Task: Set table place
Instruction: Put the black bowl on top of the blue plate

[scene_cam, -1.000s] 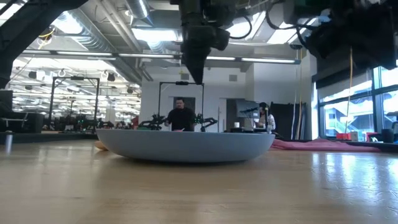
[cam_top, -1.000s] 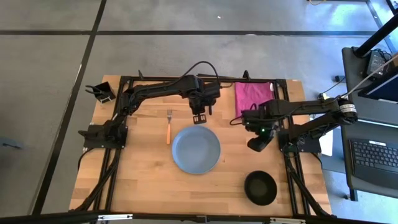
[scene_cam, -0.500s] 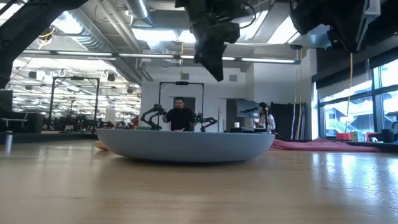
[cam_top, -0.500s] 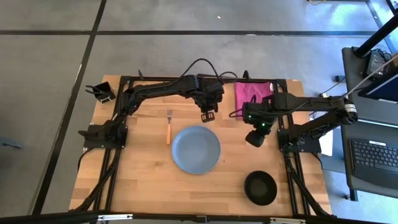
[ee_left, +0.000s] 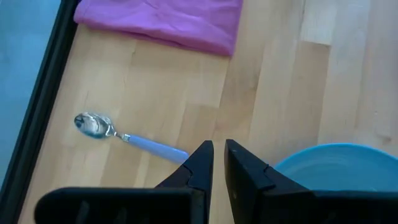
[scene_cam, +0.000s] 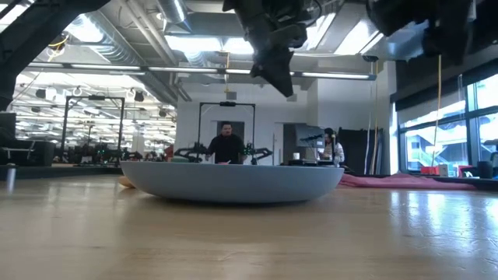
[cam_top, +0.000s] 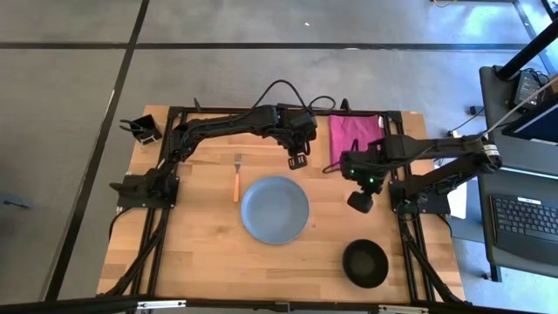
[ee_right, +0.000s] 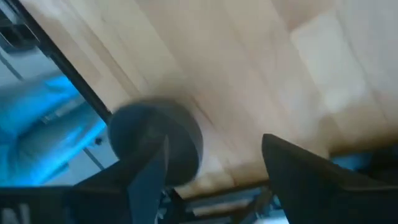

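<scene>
1. Just left of centre in the high view: the fork (cam_top: 235, 180) lies flat on the tabletop (cam_top: 200, 253), orange handle toward the bottom of the frame, just left of the plate (cam_top: 275, 209) and not touching it.
2. Centre frame, the plate sits on its own; in the low view its rim (scene_cam: 233, 183) fills the middle of the picture.
3. Just above the plate's upper right, the left end effector (cam_top: 297, 160) hangs over bare wood. Its wrist view shows the fingers (ee_left: 200, 163) drawn nearly together with nothing between them.
4. That same wrist view picks up the spoon (ee_left: 127, 137) lying flat ahead of the fingers, bowl end toward the tabletop's edge, near the pink cloth (ee_left: 163, 21).
5. My read: the spoon is the left arm's next target. With the fingers this narrow, coming down now would knock the handle aside instead of straddling it, so they need to open first.
6. Right of centre, the right end effector (cam_top: 360, 203) hovers between cloth and bowl (cam_top: 364, 262); its wrist view shows the fingers spread wide, empty.
7. Lower right, the bowl stands well apart from the plate. Both arms are crowded near the cloth, so a collision is the other risk.
</scene>
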Motion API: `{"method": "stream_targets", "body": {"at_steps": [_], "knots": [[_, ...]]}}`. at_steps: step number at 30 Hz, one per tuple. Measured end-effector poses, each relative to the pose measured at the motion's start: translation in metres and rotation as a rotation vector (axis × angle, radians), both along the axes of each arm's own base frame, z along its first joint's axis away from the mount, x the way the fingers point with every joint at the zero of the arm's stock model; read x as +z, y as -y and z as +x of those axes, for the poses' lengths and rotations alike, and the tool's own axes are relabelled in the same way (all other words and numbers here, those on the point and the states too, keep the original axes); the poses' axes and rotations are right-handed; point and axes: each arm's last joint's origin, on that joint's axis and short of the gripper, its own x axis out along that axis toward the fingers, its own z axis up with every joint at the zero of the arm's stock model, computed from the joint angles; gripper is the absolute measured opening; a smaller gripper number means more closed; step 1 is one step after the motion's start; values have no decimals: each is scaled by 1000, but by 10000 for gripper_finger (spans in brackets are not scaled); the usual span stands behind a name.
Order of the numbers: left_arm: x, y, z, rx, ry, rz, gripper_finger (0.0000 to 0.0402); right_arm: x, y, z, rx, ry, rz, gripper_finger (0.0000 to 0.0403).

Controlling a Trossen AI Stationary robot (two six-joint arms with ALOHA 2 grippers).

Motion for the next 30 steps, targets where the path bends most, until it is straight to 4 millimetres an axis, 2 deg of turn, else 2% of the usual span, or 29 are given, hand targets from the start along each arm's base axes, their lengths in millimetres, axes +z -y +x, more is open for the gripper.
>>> {"method": "stream_targets", "body": {"at_steps": [10, 13, 16, 23, 30], "knots": [[0, 0, 0, 0, 4, 1, 33, -1, -41, -12, 130, -70, 1, 248], [1, -1, 2, 0, 22, 5, 33, -4, -55, -16, 167, -72, -48, 246], [4, -2, 7, 1, 79, 19, 33, -15, -68, -19, 172, -73, -85, 246], [6, 5, 11, 25, 126, -4, 33, -43, -94, -22, 95, -61, -36, 246], [6, 19, 13, 22, 121, -27, 33, -68, -103, -36, 103, -131, -53, 245]]}}
